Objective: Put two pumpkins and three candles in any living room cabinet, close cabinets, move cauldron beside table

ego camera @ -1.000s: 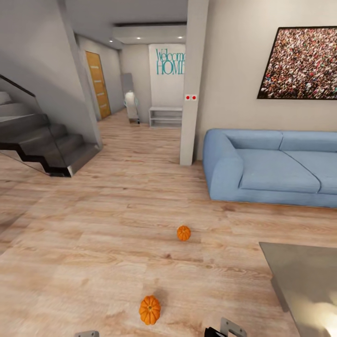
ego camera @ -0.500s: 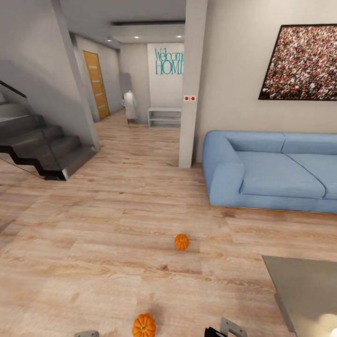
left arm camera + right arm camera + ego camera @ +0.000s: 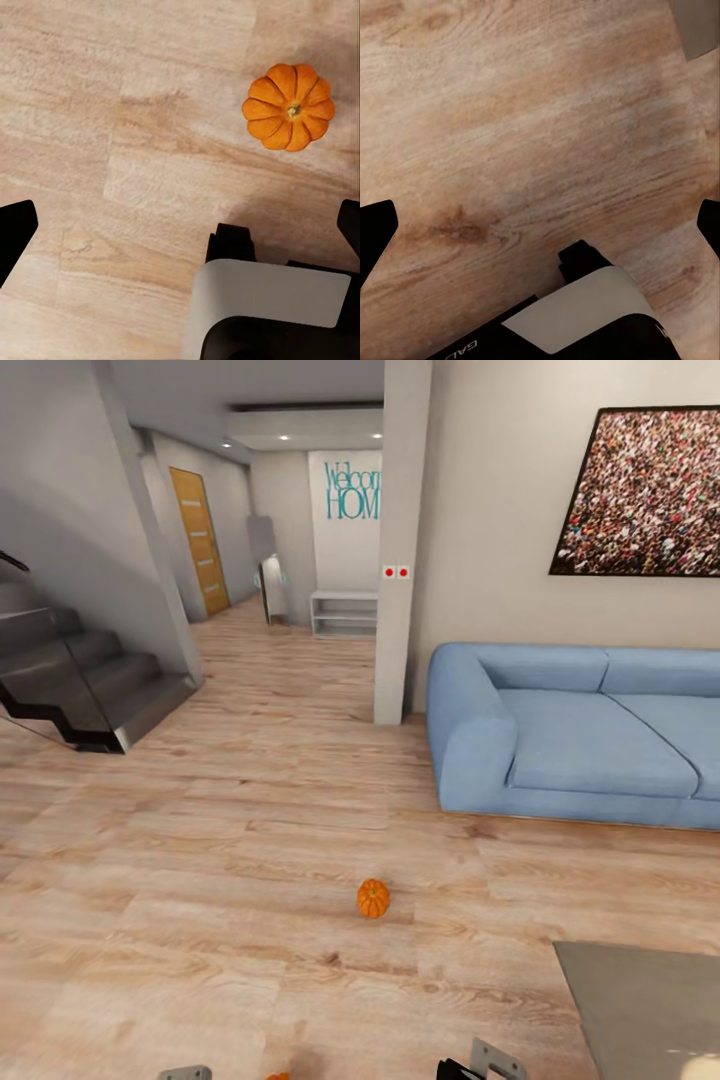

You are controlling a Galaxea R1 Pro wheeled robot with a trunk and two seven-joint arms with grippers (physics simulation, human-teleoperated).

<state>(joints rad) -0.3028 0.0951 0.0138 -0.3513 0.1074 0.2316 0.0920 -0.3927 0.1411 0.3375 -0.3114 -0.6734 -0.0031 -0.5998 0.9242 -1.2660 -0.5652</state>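
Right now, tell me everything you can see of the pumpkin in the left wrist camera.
The pumpkin is small, round and bright orange, with deep ribs running out from a short greenish-brown stem stub at its centre. It sits upright, stem toward the camera, on the pale wood-plank floor. Nothing else touches it, and it casts a soft shadow.

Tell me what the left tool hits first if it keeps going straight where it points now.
Most likely bare wooden floor. The left tool points down at the planks, open; the pumpkin sits off to one side of that line.

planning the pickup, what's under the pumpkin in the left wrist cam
The pumpkin sits upright, stem up, directly on bare wood floor. Nothing else lies beside it; the patch beneath it is covered.
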